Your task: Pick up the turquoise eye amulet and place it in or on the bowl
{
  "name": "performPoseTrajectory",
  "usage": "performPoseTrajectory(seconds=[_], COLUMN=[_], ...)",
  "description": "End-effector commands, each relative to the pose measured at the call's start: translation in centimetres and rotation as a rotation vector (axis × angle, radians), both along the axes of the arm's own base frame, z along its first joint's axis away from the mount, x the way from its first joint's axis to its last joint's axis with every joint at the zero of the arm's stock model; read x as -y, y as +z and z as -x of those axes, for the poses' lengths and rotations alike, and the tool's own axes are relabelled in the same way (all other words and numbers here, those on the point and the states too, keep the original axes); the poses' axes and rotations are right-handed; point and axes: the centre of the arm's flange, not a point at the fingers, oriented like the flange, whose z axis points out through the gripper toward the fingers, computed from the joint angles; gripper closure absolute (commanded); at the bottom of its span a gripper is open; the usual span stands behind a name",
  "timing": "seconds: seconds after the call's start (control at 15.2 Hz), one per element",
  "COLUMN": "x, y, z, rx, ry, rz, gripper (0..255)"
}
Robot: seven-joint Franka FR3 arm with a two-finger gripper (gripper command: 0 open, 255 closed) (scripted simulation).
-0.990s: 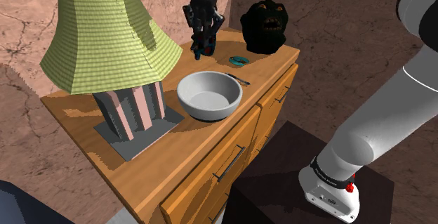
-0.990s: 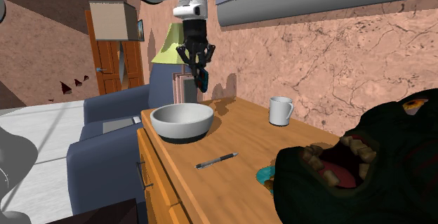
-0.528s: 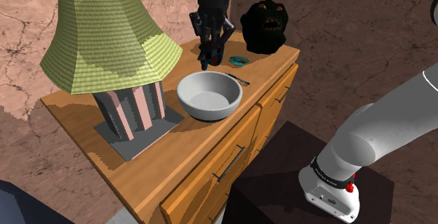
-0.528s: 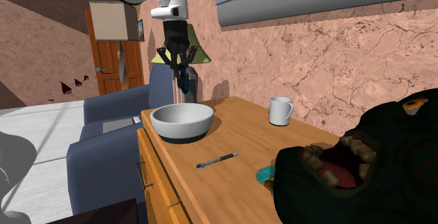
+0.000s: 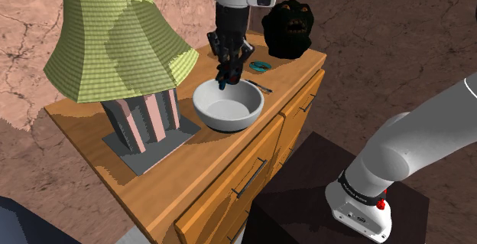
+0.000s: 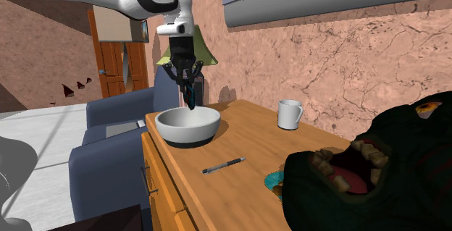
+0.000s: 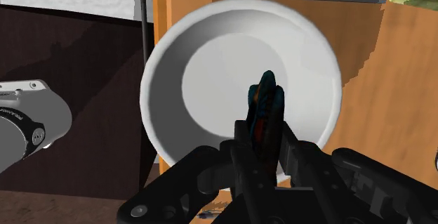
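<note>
The end effector [image 7: 265, 140] is clamped on the turquoise eye amulet [image 7: 267, 102], which stands on edge between the fingers, right above the hollow of the white bowl [image 7: 149, 89]. In the shoulder view the end effector [image 5: 228, 79] hangs over the bowl's [image 5: 208, 111] far rim. The bowl sits on the wooden desk [image 5: 206, 160], between a green-shaded lamp [image 5: 115, 36] and a black monster head [image 5: 287, 27].

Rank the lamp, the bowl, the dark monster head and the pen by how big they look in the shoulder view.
Largest: the lamp.
Next: the bowl, slightly ahead of the monster head. They look close, and the head sits farther from the camera, so that pair is unsure.
Smallest: the pen.
</note>
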Motion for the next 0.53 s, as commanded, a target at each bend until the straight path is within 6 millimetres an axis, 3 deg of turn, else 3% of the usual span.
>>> performPoseTrajectory(seconds=[0.0, 0.26, 0.46], x=[0.0, 0.0, 0.0], y=[-0.9, -3.4, -3.4], z=[0.0, 0.0, 0.0], rx=[0.001, 0.001, 0.001], ry=[0.0, 0.0, 0.0], rz=[0.0, 0.0, 0.0], gripper=[255, 255, 255])
